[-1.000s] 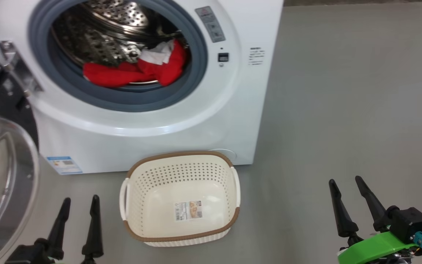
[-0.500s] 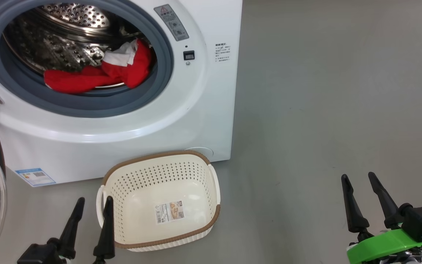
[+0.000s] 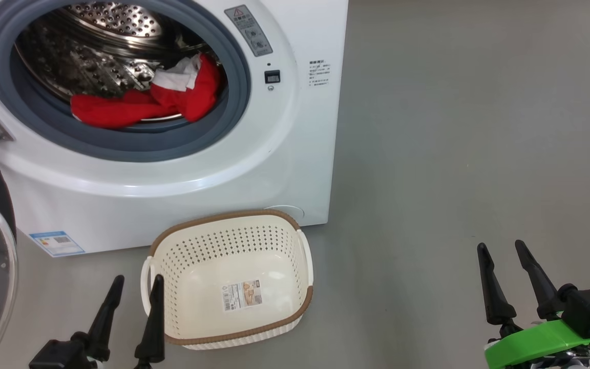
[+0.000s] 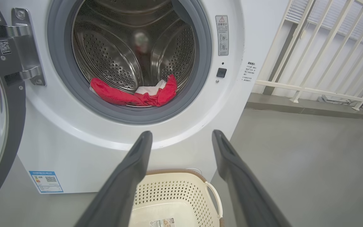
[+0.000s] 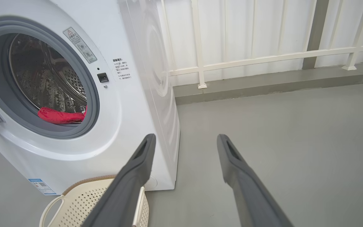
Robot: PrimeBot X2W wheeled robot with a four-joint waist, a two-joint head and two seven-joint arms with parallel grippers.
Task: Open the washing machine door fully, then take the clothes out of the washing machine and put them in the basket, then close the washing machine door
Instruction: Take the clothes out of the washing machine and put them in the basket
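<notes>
The white front-loading washing machine has a smooth, glossy shell, a matt grey rubber ring and a shiny perforated steel drum. The bright red and white clothes are soft cloth. The cream perforated basket is smooth plastic with a paper label. The grey floor looks matt.

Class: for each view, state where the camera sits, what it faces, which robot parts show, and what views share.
Head view: on the head, looking down at washing machine and basket; left gripper, right gripper, both open.
Left wrist view: wrist-mounted, faces drum and clothes; own fingers.
Right wrist view: wrist-mounted, faces machine's corner, railing; own fingers.
Shared: machine, clothes, basket.
</notes>
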